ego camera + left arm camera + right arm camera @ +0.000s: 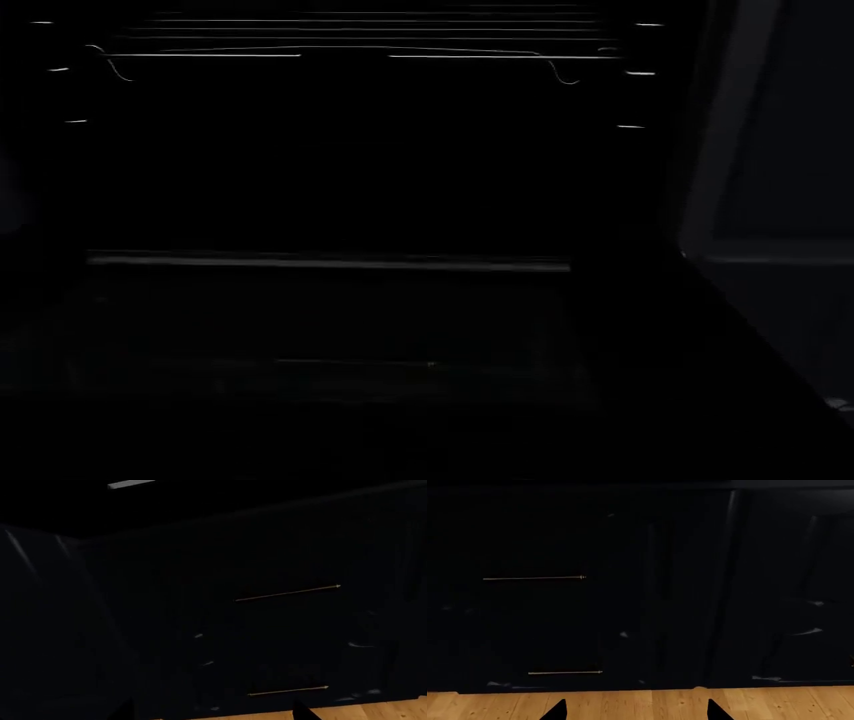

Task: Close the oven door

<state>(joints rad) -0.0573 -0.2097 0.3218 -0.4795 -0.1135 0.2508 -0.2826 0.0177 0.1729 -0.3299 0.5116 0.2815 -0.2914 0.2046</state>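
The head view is very dark. The oven cavity [360,150] fills most of it, with thin wire racks [360,52] showing as pale lines across its upper part. Below the cavity, the oven door [334,330] hangs open and lies roughly flat, a wide glossy black panel; its hinge edge shows as a pale line along the base of the cavity. A tall dark cabinet panel [787,150] stands to the right of the oven. Neither arm is visible in this view.

The right wrist view faces dark navy drawer fronts [540,620] above a light wooden floor [640,705]. Two slim bar handles [534,578] sit one above the other. The right claw [637,711] is spread apart: two dark fingertips [557,712] show well separated at the frame edge, holding nothing.

The left wrist view faces similar drawer fronts [280,640] with two gold handles [287,594]. Only one dark fingertip [303,712] of the left claw is clear, so its state cannot be told.
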